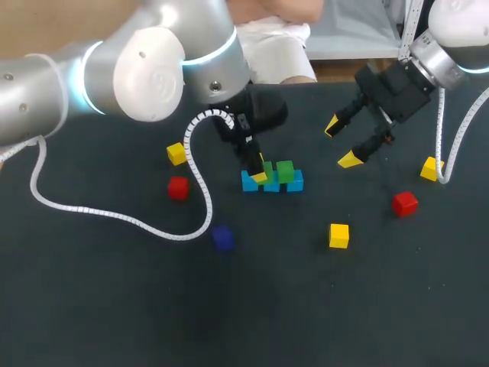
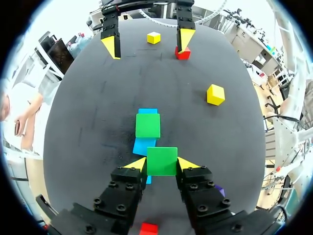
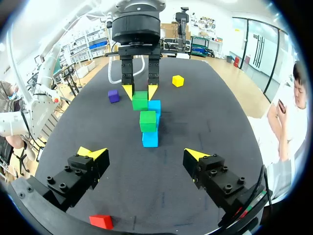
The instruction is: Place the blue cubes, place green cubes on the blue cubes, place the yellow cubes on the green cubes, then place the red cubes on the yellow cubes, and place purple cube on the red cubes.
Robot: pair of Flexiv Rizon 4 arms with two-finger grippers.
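left gripper (image 2: 162,165) pinching a green cube (image 2: 162,159) squarely between both yellow tips, over the near end of the blue cubes (image 2: 147,112), right gripper (image 3: 143,153) spread wide, well apart

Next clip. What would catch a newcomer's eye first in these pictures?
The left tool, shut on a green cube, stands out at the centre of the table, right over the row of blue cubes and beside a second green cube sitting on that row. The right tool hangs open to the row's right. Loose yellow cubes, red cubes and a purple cube lie scattered around.
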